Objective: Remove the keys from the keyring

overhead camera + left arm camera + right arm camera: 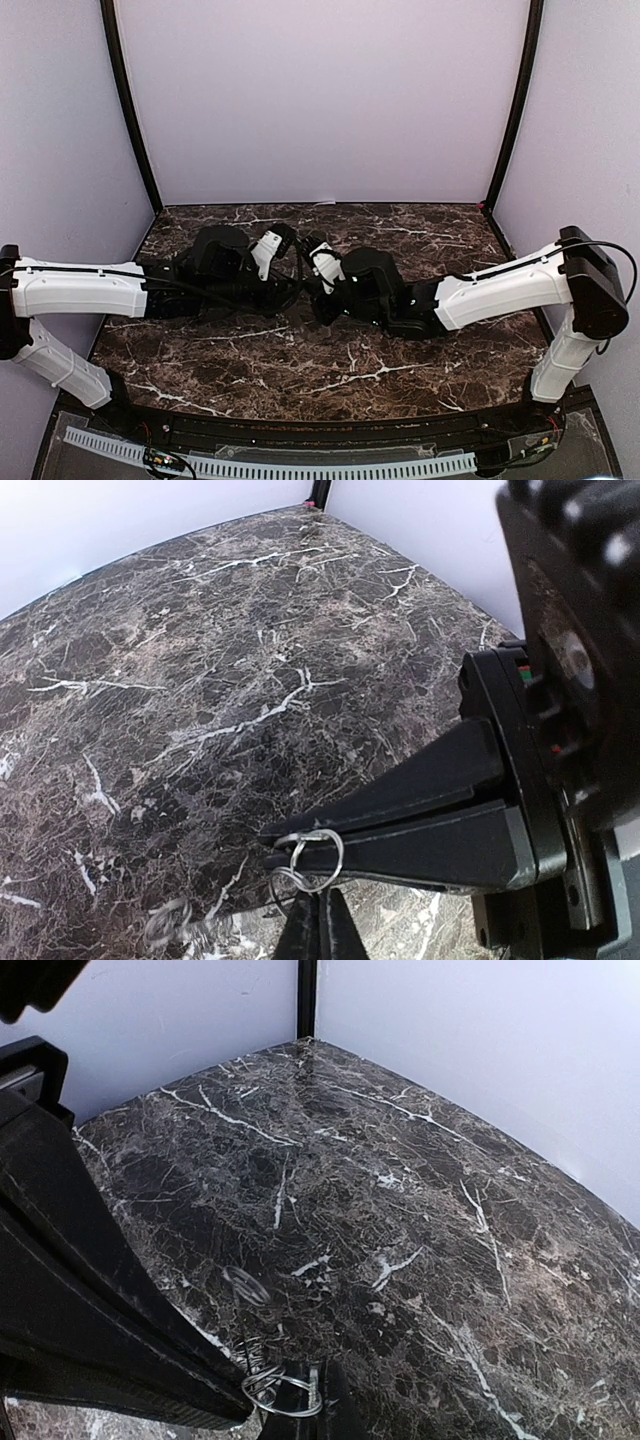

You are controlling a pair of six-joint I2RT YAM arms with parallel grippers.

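table (400, 370): dark marble top with white veins, pale walls on three sides.

left arm (75, 287) and right arm (500, 287): both reach inward and lie low over the table, meeting head to head near its middle.

left gripper (272, 848): the jaws are pressed together at the tips, pinching the keyring (312, 855). the loop sits right at the tips, most of it lying against the side of the lower finger.

right gripper (248, 1407): the jaws taper to closed tips and pinch the same keyring, which pokes out just beyond them. in the left wrist view these tips come up from the bottom edge as a narrow dark wedge, closed to a thin slit, meeting the lower coil of wire.

keyring: thin pale wire, seen as two overlapping loops between the two sets of tips, the grippers nearly touching. in the left wrist view the upper loop shows as an oval whose long axis runs roughly along the left jaws. in the right wrist view it lies flatter, its long axis running across the picture. whether it touches the table cannot be told.

small pale loop (248, 1285): hangs from the keyring, blurred by its swing. it is too faint to identify.
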